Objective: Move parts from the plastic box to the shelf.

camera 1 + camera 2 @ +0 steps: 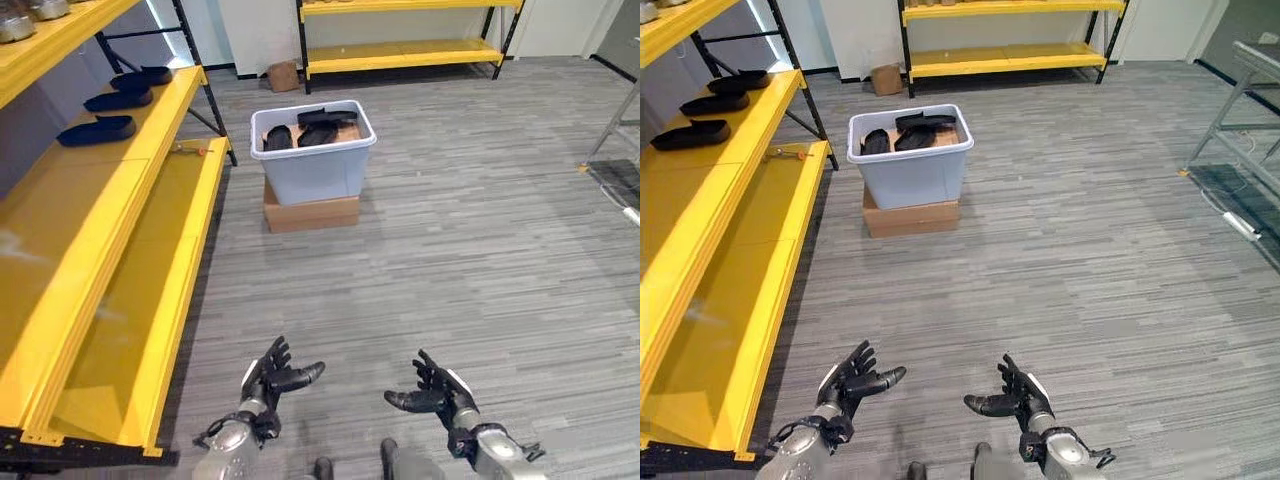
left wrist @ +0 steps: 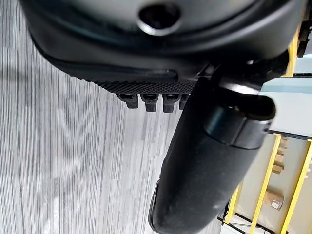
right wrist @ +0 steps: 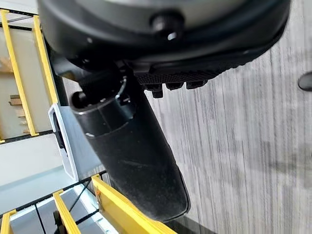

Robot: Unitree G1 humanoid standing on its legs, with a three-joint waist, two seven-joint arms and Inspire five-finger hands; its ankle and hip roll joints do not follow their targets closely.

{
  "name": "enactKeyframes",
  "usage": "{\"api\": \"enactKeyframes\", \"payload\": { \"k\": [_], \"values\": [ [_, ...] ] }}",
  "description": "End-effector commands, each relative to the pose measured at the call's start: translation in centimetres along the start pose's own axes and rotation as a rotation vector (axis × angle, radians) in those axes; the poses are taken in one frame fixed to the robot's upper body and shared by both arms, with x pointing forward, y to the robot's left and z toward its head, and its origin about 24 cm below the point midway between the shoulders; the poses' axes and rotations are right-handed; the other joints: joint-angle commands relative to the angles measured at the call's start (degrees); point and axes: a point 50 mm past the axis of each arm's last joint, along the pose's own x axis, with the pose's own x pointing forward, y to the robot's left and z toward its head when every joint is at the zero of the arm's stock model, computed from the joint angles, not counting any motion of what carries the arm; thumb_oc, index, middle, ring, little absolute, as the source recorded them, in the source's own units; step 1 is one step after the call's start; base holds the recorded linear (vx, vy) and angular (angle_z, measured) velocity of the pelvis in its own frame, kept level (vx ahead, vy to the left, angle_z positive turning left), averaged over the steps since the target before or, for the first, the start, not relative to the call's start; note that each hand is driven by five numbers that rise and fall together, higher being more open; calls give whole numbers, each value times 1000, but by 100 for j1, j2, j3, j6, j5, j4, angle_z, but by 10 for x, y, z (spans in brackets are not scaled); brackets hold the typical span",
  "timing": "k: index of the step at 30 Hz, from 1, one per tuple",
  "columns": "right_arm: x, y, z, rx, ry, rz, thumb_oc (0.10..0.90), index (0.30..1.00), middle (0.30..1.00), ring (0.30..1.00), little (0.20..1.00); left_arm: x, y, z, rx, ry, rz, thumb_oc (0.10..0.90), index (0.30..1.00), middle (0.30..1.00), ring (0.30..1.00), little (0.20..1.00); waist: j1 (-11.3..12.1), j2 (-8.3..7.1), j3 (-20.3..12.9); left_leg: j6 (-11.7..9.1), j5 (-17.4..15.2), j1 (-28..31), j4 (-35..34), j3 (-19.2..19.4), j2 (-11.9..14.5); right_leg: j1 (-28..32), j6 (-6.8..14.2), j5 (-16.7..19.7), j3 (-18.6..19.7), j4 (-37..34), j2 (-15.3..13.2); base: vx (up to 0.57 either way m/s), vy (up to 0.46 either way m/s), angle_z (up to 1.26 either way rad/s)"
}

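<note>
A yellow shelf (image 1: 120, 230) runs along the robot's left, and three black parts (image 1: 97, 129) already lie in a row on its upper level, each with its long axis across the board, from the shelf's back towards its front edge. Spaced apart like that, they look set down one at a time, with bare board nearer the robot for more. Further along, straight ahead and well apart from the robot, a plastic box (image 1: 313, 170) stands on a flat cardboard carton (image 1: 311, 212), which seems meant to lift it to an easier reach. More black parts (image 1: 318, 130) lie heaped inside, their long axes mostly across the box, one overlapping another; how many is hard to tell. In the foreground the left hand (image 1: 268, 378) hangs above the grey plank floor (image 1: 480, 250) just beside the shelf's lower tier, fingers spread and nearly straight, thumb out, nothing in it. To its right the right hand (image 1: 440, 393) mirrors it, palm inward, fingers loosely extended, likewise empty. Both sit low and near the body, a posture that reads as ready to walk to the box for the next part.
</note>
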Motion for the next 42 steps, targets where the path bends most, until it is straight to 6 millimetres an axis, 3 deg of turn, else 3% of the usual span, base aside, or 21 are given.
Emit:
{"api": "enactKeyframes", "payload": {
  "k": [1, 3, 6, 10, 16, 18, 21, 22, 23, 25, 26, 27, 30, 32, 34, 39, 41, 42],
  "values": [
    [5, 10, 39, -10, -202, 54, 900, 1000, 1000, 1000, 1000, 4, 0, 39, 63, -189, -45, 900, 1000, 1000, 1000, 1000, -42, -139, -203, 106, -418, 86, 365, -256, -58, -149, 36, 683, -144, -362, 95, 170, 87, 17],
    [4, 8, 40, -5, -210, 50, 900, 1000, 1000, 1000, 1000, 3, 0, 39, 51, -190, -43, 900, 1000, 1000, 1000, 1000, -111, -176, -221, 108, -474, 265, 265, -297, -152, -295, 62, 652, -214, -890, 270, 196, 23, -2],
    [4, 4, 40, -9, -207, 34, 900, 1000, 1000, 1000, 1000, 5, -1, 38, 31, -190, -37, 900, 1000, 1000, 1000, 1000, -204, -247, -236, 70, -675, 589, 156, -403, -295, -293, 131, 902, -385, -1977, 331, 254, -18, 8],
    [0, 1, 36, -17, -190, 33, 900, 1000, 1000, 1000, 1000, 4, -6, 30, 12, -171, -42, 900, 1000, 1000, 1000, 1000, -258, -183, -424, -76, -907, 942, 321, -435, -144, 44, -9, 909, -341, -2233, 535, 302, -85, 50],
    [-3, -8, 44, -27, -220, 9, 900, 1000, 1000, 1000, 1000, 5, -13, 31, -10, -176, -62, 900, 1000, 1000, 1000, 1000, -336, -44, -528, -271, -722, 1009, 407, -502, 130, 25, -183, 657, -459, -2018, 658, 194, -85, 10],
    [-5, -13, 43, -27, -220, -14, 900, 1000, 1000, 1000, 1000, 8, -15, 35, -8, -188, -68, 900, 1000, 1000, 1000, 1000, -416, -33, -542, -556, -449, 866, 750, -438, 337, 128, -310, 410, -569, -1968, 678, 169, -133, 17],
    [-7, -18, 44, -28, -227, -32, 900, 1000, 1000, 1000, 1000, 8, -15, 36, -22, -190, -69, 900, 1000, 1000, 1000, 1000, -372, -172, -454, -804, 334, 123, 2296, -383, 460, 524, -488, 309, -607, -2189, 680, 113, -162, 26],
    [-7, -20, 47, -37, -234, -36, 900, 1000, 1000, 1000, 1000, 8, -14, 37, -24, -191, -63, 900, 1000, 1000, 1000, 1000, -255, -255, -347, -763, 565, -216, 2851, -540, 323, 643, -555, 321, -538, -2261, 668, 77, -142, -19],
    [-8, -22, 51, -48, -247, -40, 900, 1000, 1000, 1000, 1000, 5, -13, 35, -27, -185, -63, 900, 1000, 1000, 1000, 1000, -89, -347, -213, -595, 627, -671, 3612, -869, -64, 795, -635, 329, -388, -2338, 644, 98, -114, -55],
    [-9, -24, 51, -47, -243, -52, 900, 1000, 1000, 1000, 1000, 2, -11, 33, -35, -181, -60, 900, 1000, 1000, 1000, 1000, -11, -402, -153, -461, 388, -1091, 3412, -759, -86, 932, -592, 332, -258, -2392, 567, 200, -30, -58],
    [-9, -25, 51, -39, -246, -56, 900, 1000, 1000, 1000, 1000, 0, -7, 30, -33, -172, -53, 900, 1000, 1000, 1000, 1000, 39, -448, -167, -410, 131, -1205, 2693, -562, 51, 1079, -514, 300, -189, -2497, 491, 271, 59, -21],
    [-9, -25, 50, -39, -247, -60, 900, 1000, 1000, 1000, 1000, -1, -6, 29, -27, -168, -49, 900, 1000, 1000, 1000, 1000, 69, -440, -175, -416, 92, -1264, 2170, -453, 135, 1154, -489, 251, -167, -2542, 476, 295, 107, -7],
    [-8, -24, 49, -39, -244, -69, 900, 1000, 1000, 1000, 1000, -1, -5, 29, -8, -168, -42, 900, 1000, 1000, 1000, 1000, 219, -343, -153, -553, 626, -1467, 833, -413, 351, 1433, -484, 49, -59, -2563, 522, 228, 116, -7],
    [-7, -23, 47, -35, -236, -67, 900, 1000, 1000, 1000, 1000, 0, -4, 31, -1, -175, -40, 900, 1000, 1000, 1000, 1000, 256, -301, -140, -617, 852, -1587, 752, -248, 473, 1602, -489, -100, -28, -2518, 520, 222, 124, -26],
    [-7, -21, 45, -29, -227, -58, 900, 1000, 1000, 1000, 1000, 0, -4, 31, -7, -176, -39, 900, 1000, 1000, 1000, 1000, 259, -269, -175, -590, 747, -1460, 655, -181, 474, 1658, -464, -194, -12, -2496, 518, 198, 119, -38],
    [-4, -9, 43, -17, -222, -12, 900, 1000, 1000, 1000, 1000, -1, 0, 35, -6, -191, -29, 900, 1000, 1000, 1000, 1000, 338, -291, -429, -350, 447, -1028, 456, -158, 249, 1931, -265, -211, 84, -2574, 191, 307, 172, -19],
    [0, -1, 46, -21, -231, 21, 900, 1000, 1000, 1000, 1000, 0, 1, 38, -5, -197, -22, 900, 1000, 1000, 1000, 1000, 397, -301, -440, -152, 171, -943, 561, -183, 99, 1793, -96, -223, 105, -2105, 28, 280, 198, -13],
    [0, -1, 46, -21, -231, 21, 900, 1000, 1000, 1000, 1000, 0, 1, 38, -5, -197, -22, 900, 1000, 1000, 1000, 1000, 397, -301, -441, -152, 171, -944, 561, -182, 99, 1791, -96, -224, 105, -2103, 28, 181, 183, 15]
  ]
}}
